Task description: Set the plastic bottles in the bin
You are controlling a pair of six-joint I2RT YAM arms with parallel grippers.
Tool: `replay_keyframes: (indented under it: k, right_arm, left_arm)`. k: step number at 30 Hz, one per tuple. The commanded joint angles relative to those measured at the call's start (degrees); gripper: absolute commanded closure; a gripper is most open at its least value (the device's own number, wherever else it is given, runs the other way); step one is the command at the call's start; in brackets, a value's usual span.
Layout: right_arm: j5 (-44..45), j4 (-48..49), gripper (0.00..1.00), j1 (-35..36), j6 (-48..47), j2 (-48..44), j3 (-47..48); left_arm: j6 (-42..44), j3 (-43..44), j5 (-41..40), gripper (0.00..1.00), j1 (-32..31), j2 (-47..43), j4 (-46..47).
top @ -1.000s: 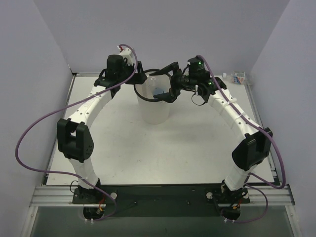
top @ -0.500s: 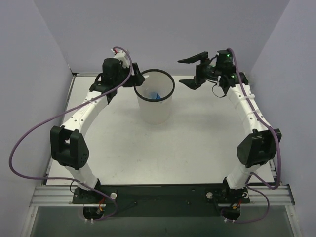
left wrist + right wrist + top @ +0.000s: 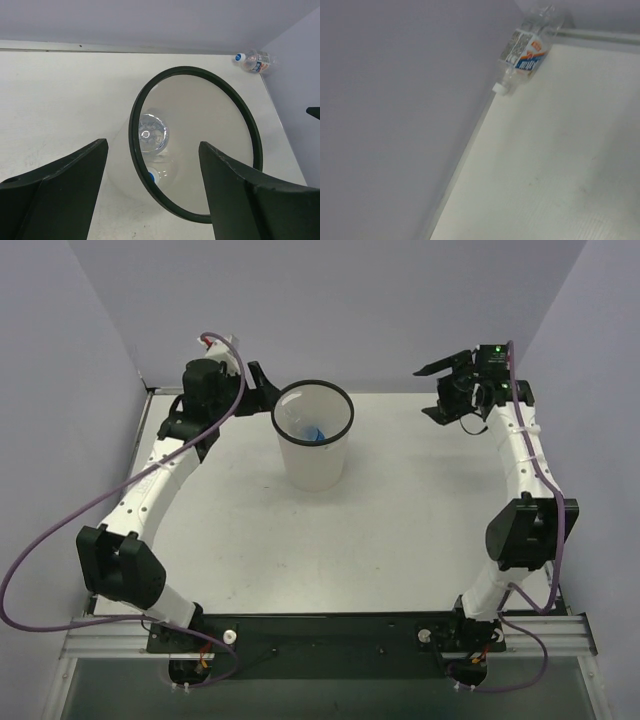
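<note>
The white bin (image 3: 314,462) with a black rim stands at the far middle of the table. Inside it lie a clear bottle (image 3: 150,134) and a blue-marked bottle (image 3: 316,432). The orange-and-white labelled bottle (image 3: 527,47) lies on the table in the far right corner by the wall; it also shows in the left wrist view (image 3: 255,60). My left gripper (image 3: 264,390) is open and empty just left of the bin rim (image 3: 136,125). My right gripper (image 3: 436,390) is open and empty, held high to the right of the bin near that corner. Its fingers are out of the right wrist view.
Grey walls enclose the table on the left, far and right sides. A metal rail runs along the near edge by the arm bases.
My right gripper let a blue-marked bottle fall into the bin and swung right toward the far corner. My left gripper drew back left from the bin.
</note>
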Motion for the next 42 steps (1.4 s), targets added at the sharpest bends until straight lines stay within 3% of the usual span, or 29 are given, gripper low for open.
replay_keyframes:
  k: [1,10,17,27,39,41,42]
  right_arm:
    - [15.2,-0.6,0.16,-2.7,-3.9,4.9,4.6]
    - [25.8,17.5,0.15,-8.8,2.4,15.4,2.7]
    - [32.0,18.5,0.13,-11.9,3.4,31.0,15.9]
    - [35.1,23.7,0.00,-15.0,5.6,44.5,26.8]
    - [32.4,29.4,0.01,-15.4,6.8,56.4,36.0]
    - [32.1,29.7,0.03,-15.0,6.7,57.6,37.6]
    - [32.3,30.2,0.15,-14.9,6.6,57.7,37.5]
  left_arm:
    - [-1.0,-1.4,0.4,0.16,2.7,-4.0,1.4]
    - [-3.7,-2.7,3.4,0.15,4.9,-4.2,3.3]
    - [-5.6,-3.8,4.4,0.15,4.8,-3.6,4.9]
    - [-5.0,0.3,4.2,0.15,4.8,1.5,3.6]
    - [-5.3,2.0,3.8,0.15,4.8,4.4,3.1]
    - [-4.8,2.2,3.4,0.14,4.8,4.2,2.9]
    - [-4.6,2.3,3.3,0.15,4.9,4.1,2.7]
